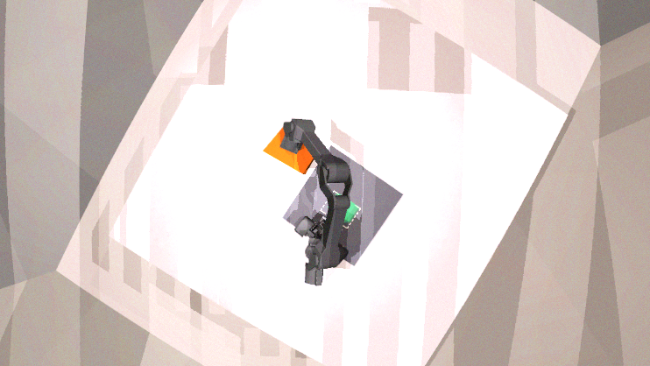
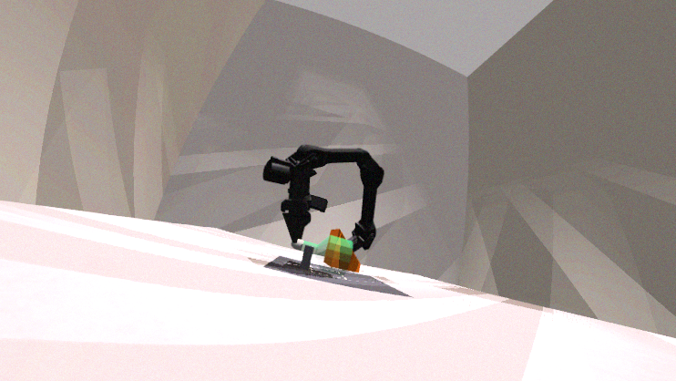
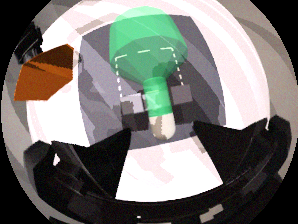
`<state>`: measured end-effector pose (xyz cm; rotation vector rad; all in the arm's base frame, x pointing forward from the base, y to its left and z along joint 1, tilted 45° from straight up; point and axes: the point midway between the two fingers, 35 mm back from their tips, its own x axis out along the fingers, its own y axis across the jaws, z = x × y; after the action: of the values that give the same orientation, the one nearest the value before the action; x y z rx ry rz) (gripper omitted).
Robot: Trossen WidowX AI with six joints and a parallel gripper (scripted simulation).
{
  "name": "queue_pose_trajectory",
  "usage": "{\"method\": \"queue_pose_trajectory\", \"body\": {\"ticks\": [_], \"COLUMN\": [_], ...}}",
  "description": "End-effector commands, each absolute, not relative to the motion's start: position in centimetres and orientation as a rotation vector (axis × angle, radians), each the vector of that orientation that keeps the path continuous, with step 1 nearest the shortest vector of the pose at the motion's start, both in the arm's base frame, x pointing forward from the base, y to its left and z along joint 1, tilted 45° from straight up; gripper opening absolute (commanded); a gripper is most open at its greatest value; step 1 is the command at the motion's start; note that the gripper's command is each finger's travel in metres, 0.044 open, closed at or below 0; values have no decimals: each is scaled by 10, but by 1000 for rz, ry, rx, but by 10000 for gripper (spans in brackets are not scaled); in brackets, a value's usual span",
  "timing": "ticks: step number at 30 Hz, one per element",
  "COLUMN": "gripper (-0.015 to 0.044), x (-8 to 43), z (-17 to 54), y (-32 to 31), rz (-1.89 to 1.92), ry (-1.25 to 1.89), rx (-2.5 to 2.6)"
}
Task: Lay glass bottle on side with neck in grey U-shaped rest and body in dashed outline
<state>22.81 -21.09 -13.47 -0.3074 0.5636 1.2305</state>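
The green glass bottle (image 1: 351, 211) (image 2: 340, 242) (image 3: 147, 35) lies on its side, its pale-tipped neck between the prongs of the grey U-shaped rest (image 2: 306, 257) (image 3: 181, 95). From above, the visible part of its body is within the dashed outline (image 3: 119, 77); in the wrist view it overlaps the outline's far edge. Whether the body touches the mat is unclear. My gripper (image 2: 297, 243) (image 3: 162, 128) is open, its fingers apart on either side of the neck's pale tip, pointing down just beyond the rest. The arm hides the fingertips and neck in the top view.
A dark grey mat (image 1: 384, 195) (image 2: 378, 283) (image 3: 210, 85) lies under the rest and bottle. An orange block (image 1: 279, 152) (image 3: 47, 80) stands beside the mat, near the arm's base, and shows behind the bottle in the exterior view. My arm arches over the mat.
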Motion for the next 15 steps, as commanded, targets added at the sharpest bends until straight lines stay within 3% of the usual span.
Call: {"method": "queue_pose_trajectory", "body": {"ticks": [1, 6, 15], "gripper": [440, 440, 440], "x": [227, 224, 222], "z": [-125, -89, -85], "y": [-219, -246, -251], "rz": [1244, 1281, 1283], "ry": [591, 693, 699], "rx": [-349, -504, -513]}}
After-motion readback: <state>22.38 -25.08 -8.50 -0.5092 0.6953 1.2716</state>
